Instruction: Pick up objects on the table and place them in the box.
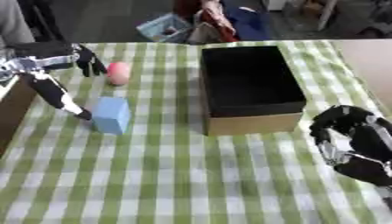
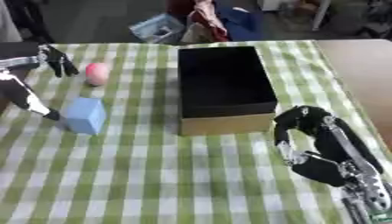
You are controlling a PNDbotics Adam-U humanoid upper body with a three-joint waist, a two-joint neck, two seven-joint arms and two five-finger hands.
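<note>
Up in the left eye view, the left hand [image 1: 57, 83] is spread wide, one long finger near the blue block [image 1: 113, 114]. A pink ball [image 1: 118, 72] sits just behind on the checked cloth [image 1: 176, 175]. Over in the right eye view, the right hand [image 2: 321, 144] curls on nothing beside the black box [image 2: 223, 87].

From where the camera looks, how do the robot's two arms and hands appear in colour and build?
Both are mostly black with silver-grey parts. The left hand has thin black fingers, and one long black-and-silver segment ends in a dark tip. The right hand is black and bulky, on a forearm with silver joints and grey metal parts toward the wrist.
</note>
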